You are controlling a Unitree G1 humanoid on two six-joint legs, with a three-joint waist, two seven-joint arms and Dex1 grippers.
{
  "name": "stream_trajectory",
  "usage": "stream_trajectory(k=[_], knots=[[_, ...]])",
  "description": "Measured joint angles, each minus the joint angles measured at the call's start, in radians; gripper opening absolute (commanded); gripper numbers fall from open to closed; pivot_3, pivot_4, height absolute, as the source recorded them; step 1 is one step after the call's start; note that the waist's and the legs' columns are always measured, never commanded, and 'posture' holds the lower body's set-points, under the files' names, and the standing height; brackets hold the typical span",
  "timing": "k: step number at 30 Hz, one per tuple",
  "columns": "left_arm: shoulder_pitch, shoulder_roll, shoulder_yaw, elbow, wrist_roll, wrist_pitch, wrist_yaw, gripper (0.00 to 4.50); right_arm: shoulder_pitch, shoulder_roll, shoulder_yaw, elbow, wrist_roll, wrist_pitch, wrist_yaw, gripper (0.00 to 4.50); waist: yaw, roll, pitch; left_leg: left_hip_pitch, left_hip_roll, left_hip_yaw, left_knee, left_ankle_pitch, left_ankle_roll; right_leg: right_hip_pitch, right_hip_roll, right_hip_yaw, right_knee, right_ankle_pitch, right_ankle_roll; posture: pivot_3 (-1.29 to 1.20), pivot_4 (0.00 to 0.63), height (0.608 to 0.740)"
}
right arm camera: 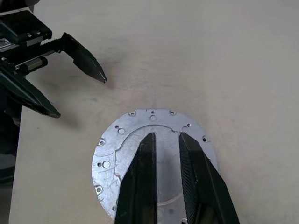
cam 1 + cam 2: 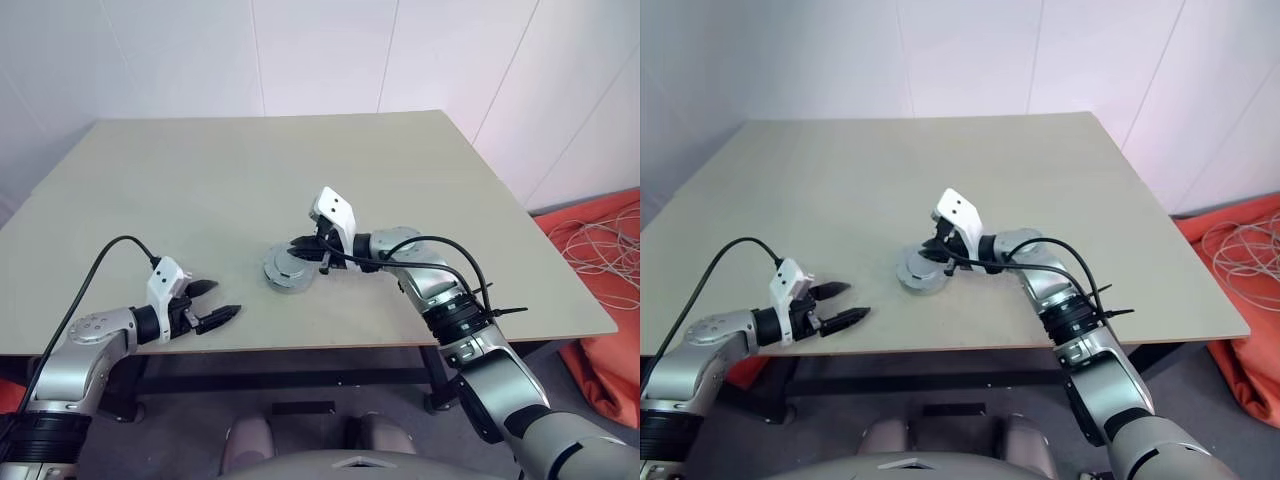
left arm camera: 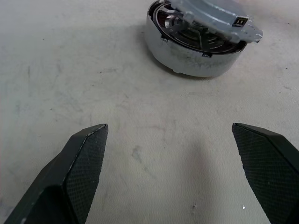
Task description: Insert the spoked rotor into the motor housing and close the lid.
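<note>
The motor housing (image 3: 187, 58), a squat silvery cup, stands near the table's front middle (image 2: 280, 280). The lid (image 3: 210, 14) lies on top of it, askew, with brown windings showing in the gap beneath; its bare silver face with small holes (image 1: 126, 140) is up. The spoked rotor is hidden. My right gripper (image 1: 167, 135) hovers just over the lid (image 2: 283, 264), its fingers a narrow gap apart with nothing between them. My left gripper (image 2: 225, 298) is wide open and empty, low over the table to the housing's left (image 3: 169, 126), pointing at it.
The pale table (image 2: 300, 170) is bare around the housing; its front edge runs just below both grippers. An orange cloth with loose cables (image 2: 600, 250) lies on the floor beyond the table's right side. White walls stand behind.
</note>
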Motion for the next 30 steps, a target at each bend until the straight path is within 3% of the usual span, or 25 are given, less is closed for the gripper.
stream_trajectory(k=[9,30], knots=[[0.008,0.001,0.004,-0.021,-0.021,-0.048,-0.066,4.5,-0.003,-0.012,0.008,0.064,0.003,-0.052,0.119,4.47,0.001,0.0,0.0,0.0,0.0,0.0,0.0,0.0,0.0,0.0,0.0,0.0,0.0,0.0,0.0,0.0,0.0,0.74],[-0.03,0.031,0.031,-0.023,-0.044,-0.112,-0.14,4.5,-0.119,0.059,0.013,0.388,-0.076,-0.288,0.138,4.47,0.0,0.0,0.0,-0.001,0.0,0.0,0.0,0.0,0.0,0.0,0.0,0.0,0.001,0.0,0.0,0.0,0.0,0.74]])
